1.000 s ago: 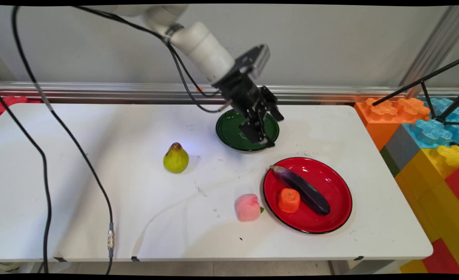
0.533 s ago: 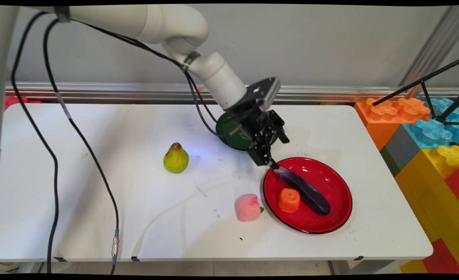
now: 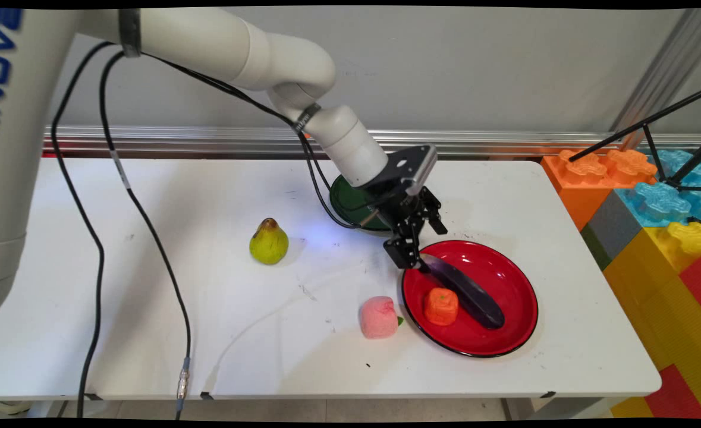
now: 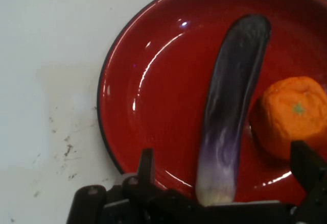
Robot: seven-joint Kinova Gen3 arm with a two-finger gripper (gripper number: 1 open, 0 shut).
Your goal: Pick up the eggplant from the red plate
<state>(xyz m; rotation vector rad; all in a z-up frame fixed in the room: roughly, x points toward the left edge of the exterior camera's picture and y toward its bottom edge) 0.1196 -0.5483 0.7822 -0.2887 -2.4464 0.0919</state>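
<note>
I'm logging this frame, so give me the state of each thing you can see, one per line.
gripper: jaws open, one on each side of the eggplant's pale end
eggplant: lying flat in the red plate
orange fruit: in the red plate, beside the eggplant
red plate: on the table, holding both
green plate: partly hidden behind the arm
pear: upright on the table
pink fruit: on the table, left of the red plate

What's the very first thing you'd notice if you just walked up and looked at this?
Probably the shiny red plate at the table's near right, with a long purple eggplant and an orange toy fruit lying on it. The arm's black tool hangs open right over the eggplant's pale stem end, one finger on each side. Left of the plate sit a pink toy and a yellow-green pear.
</note>
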